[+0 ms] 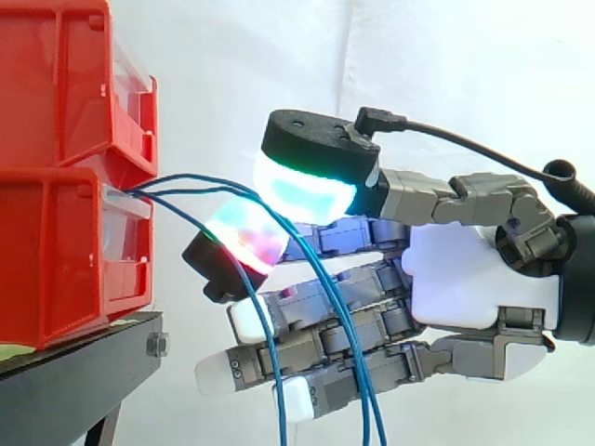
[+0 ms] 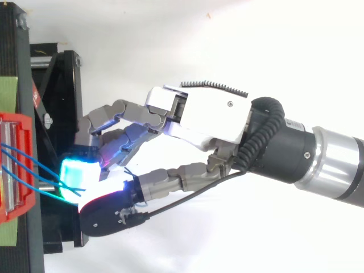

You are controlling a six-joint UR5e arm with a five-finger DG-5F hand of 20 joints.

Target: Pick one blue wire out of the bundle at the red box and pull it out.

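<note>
Close side, overhead; shared hand (image 1: 474, 279), wire (image 1: 191, 177)

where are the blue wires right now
In the side view the blue wires leave the lower red bin at left, arc right and hang down in front of the hand.

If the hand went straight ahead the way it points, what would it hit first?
Probably the blue wires strung just ahead of the hand, then the front of the lower red bin; how deep they lie is unclear.
</note>
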